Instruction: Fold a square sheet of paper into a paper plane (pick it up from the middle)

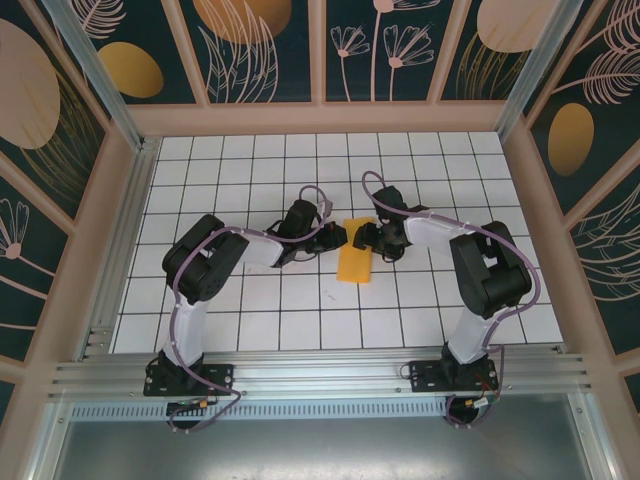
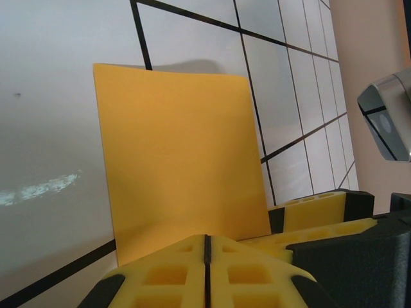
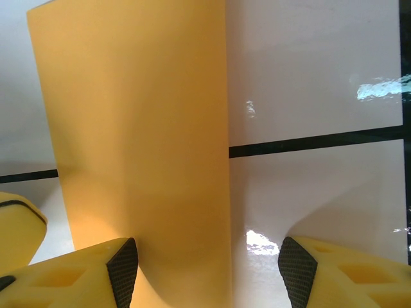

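Note:
The square sheet of paper [image 1: 355,262] is orange and lies mid-table as a strip one tile wide and two long. My left gripper [image 1: 333,238] meets its left edge and my right gripper [image 1: 363,238] its upper right. In the left wrist view the sheet [image 2: 180,147] reaches the left gripper [image 2: 207,240], whose yellow pads are pressed together over its near edge. The far edge casts a shadow on the table. In the right wrist view the right gripper [image 3: 209,260] stands open astride the edge of the sheet [image 3: 135,128]. One fingertip is above the paper, the other above bare table.
White gridded table [image 1: 250,310] inside a wooden frame with patterned walls [image 1: 120,200]. The two grippers are nearly touching over the paper. A yellow finger of the right gripper [image 2: 321,218] shows close beside the left jaws.

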You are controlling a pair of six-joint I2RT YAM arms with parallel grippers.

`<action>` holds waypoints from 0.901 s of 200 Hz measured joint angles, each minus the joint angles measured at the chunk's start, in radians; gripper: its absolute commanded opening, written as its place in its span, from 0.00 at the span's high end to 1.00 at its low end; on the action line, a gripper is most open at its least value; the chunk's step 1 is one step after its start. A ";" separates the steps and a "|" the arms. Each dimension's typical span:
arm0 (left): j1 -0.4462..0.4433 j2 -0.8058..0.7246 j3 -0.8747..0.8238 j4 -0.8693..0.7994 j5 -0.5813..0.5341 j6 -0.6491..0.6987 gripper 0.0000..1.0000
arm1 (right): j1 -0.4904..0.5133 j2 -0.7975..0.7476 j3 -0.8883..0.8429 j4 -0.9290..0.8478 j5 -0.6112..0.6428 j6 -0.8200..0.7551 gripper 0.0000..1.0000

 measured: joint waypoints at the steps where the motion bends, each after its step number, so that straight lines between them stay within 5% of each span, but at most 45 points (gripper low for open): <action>1: 0.000 0.000 0.000 -0.001 0.000 0.000 0.90 | 0.000 0.000 0.000 0.000 0.000 0.000 0.34; 180: -0.001 0.044 0.064 -0.110 -0.021 0.041 0.95 | 0.006 0.000 0.011 -0.011 0.009 0.003 0.33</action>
